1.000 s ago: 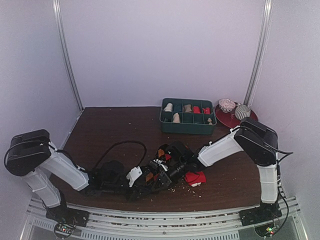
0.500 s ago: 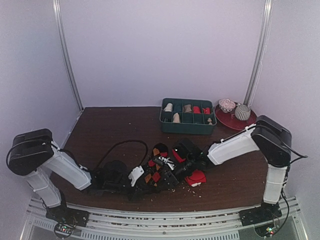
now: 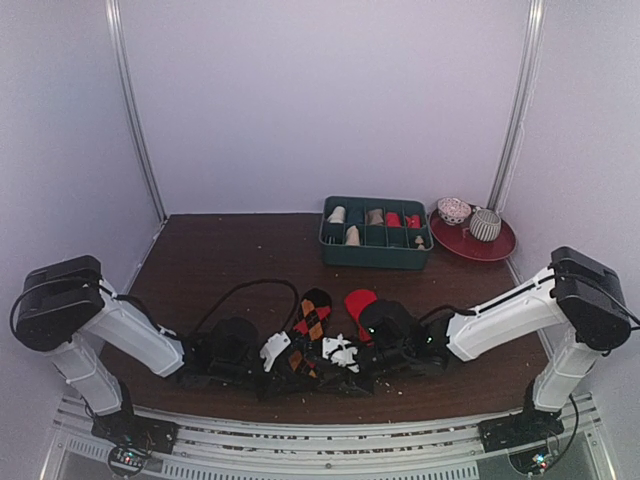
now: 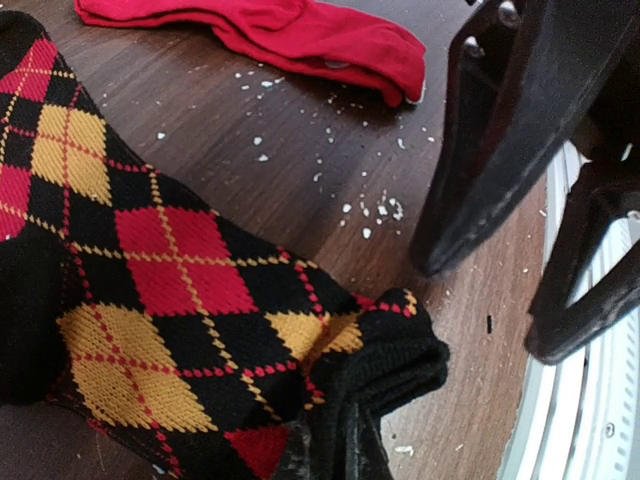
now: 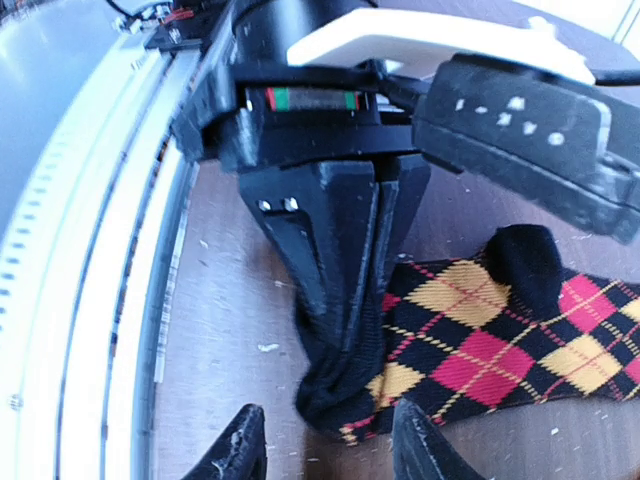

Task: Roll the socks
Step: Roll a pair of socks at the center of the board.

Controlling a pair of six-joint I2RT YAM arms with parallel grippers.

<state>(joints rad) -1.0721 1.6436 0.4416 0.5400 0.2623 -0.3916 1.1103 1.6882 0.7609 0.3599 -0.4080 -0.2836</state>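
Observation:
The black sock with orange-and-red argyle diamonds lies flat on the brown table, cuff toward the near edge. My left gripper is shut on that bunched black cuff. My right gripper faces it from the other side, open, its fingertips straddling the cuff without touching it. The plain red sock lies just beyond the argyle one, partly hidden under my right arm in the top view.
A green compartment tray holding small rolled bundles stands at the back, with a red plate carrying two patterned balls to its right. White crumbs dot the wood. The metal rail runs along the near edge. A black cable loops by the left arm.
My left gripper has closed on the argyle cuff. My right gripper has let go and opened, and its arm has drawn back to the right. The argyle sock now lies stretched out.

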